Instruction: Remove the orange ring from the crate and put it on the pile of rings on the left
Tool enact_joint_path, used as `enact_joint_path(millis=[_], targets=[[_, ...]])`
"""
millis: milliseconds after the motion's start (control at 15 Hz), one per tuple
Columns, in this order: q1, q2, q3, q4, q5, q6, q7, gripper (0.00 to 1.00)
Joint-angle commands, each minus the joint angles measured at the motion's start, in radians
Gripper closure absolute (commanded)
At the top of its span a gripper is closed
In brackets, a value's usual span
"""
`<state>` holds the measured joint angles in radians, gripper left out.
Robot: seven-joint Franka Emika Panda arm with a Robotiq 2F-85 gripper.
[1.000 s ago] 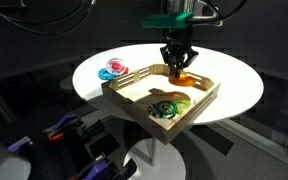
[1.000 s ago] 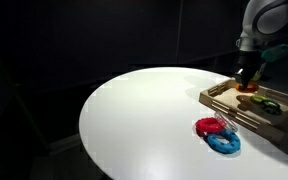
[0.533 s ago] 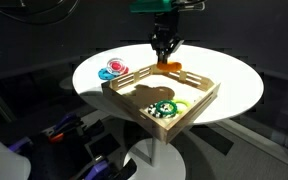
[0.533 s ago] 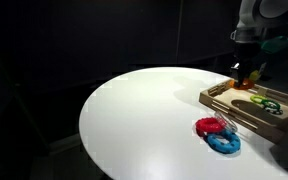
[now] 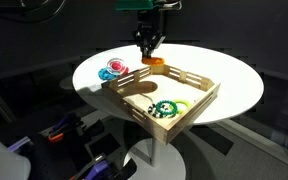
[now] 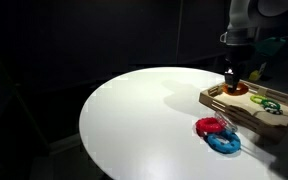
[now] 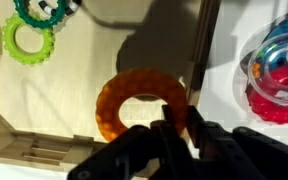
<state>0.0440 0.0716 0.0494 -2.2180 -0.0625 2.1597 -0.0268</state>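
- No writing, label, brand mark, number or sign can be read in any view.
- The crate [image 5: 132,105], the orange ring [image 7: 106,105] and the bench [image 6: 134,110] show only plain colour; the pile of rings also shows coloured spots. Any print on them is too small to tell.
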Motion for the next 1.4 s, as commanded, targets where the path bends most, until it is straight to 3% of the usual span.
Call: enact_joint_path(millis=[0, 533, 600, 1067, 1200, 1333], targets=[[0.021, -0.010, 0.020, -0.002, 0.022, -0.036, -0.018, 0.93], [0.068, 0.023, 0.064, -0.010, 0.016, -0.066, -0.012, 0.92], [0.072, 0.027, 0.067, -0.010, 0.012, -0.067, -0.010, 0.64], [0.050, 0.040, 0.040, -0.005, 0.014, -0.082, -0.010, 0.09], [0.029, 0.037, 0.021, -0.004, 0.023, -0.087, -0.018, 0.00], [0.008, 0.035, 0.002, 0.002, 0.029, -0.092, -0.023, 0.00]])
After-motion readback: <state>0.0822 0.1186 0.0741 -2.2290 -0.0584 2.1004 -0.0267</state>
